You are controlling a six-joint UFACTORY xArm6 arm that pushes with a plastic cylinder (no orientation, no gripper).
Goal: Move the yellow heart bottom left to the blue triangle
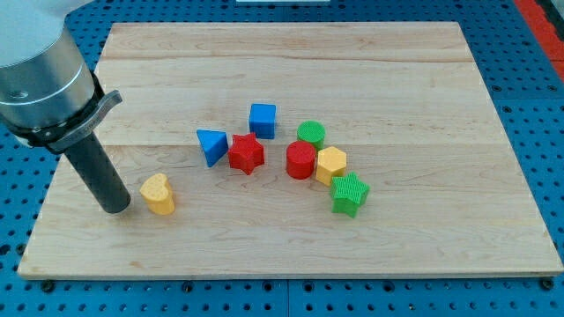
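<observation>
The yellow heart (159, 194) lies on the wooden board at the view's lower left. The blue triangle (211, 145) lies up and to the right of it, touching the red star (247, 154) on its right side. My tip (115, 208) rests on the board just left of the yellow heart, very close to it or touching it. The rod rises up and to the left to the grey arm body (44, 75).
A blue cube (263, 120) sits above the red star. To the right are a green cylinder (310, 134), a red cylinder (301, 160), a yellow hexagon (331, 165) and a green star (349, 193), clustered together. The board's bottom edge (282, 269) is near.
</observation>
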